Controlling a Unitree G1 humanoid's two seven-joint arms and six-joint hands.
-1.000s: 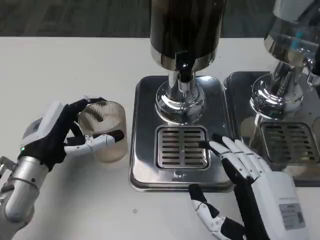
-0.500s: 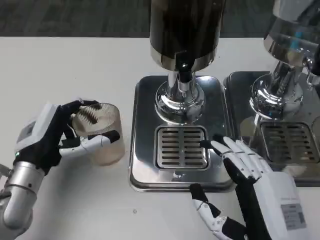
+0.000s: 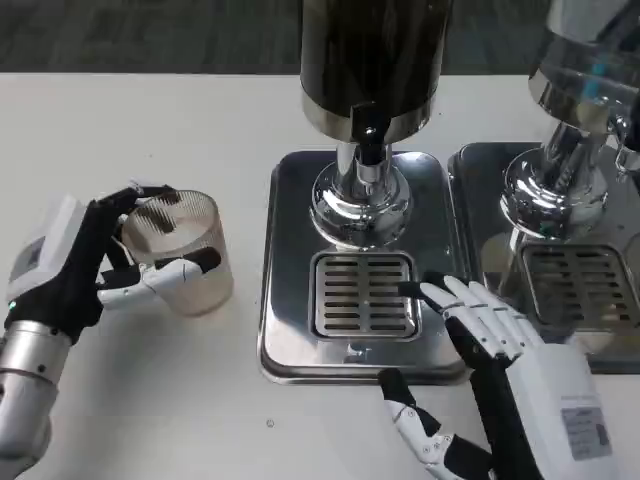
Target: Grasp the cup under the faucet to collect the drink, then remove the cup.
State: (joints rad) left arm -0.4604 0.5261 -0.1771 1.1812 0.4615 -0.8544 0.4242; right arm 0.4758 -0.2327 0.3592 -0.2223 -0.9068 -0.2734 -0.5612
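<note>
A clear ribbed plastic cup (image 3: 185, 252) stands on the white table, left of the dispenser's steel tray (image 3: 285, 330). My left hand (image 3: 75, 265) grips it, thumb across the front and fingers behind. The chrome faucet (image 3: 368, 140) juts from the dark drink dispenser (image 3: 372, 60), above the slotted drip grate (image 3: 362, 295), which has nothing on it. My right hand (image 3: 500, 350) hovers open over the tray's near right corner, fingers spread, holding nothing.
A second dispenser (image 3: 585, 70) with its own steel tray (image 3: 470, 200) and grate (image 3: 580, 285) stands at the right. The white table (image 3: 150, 130) stretches to the left and back of the cup.
My left hand has carried the cup further left, away from the tray. The right hand has barely moved.
</note>
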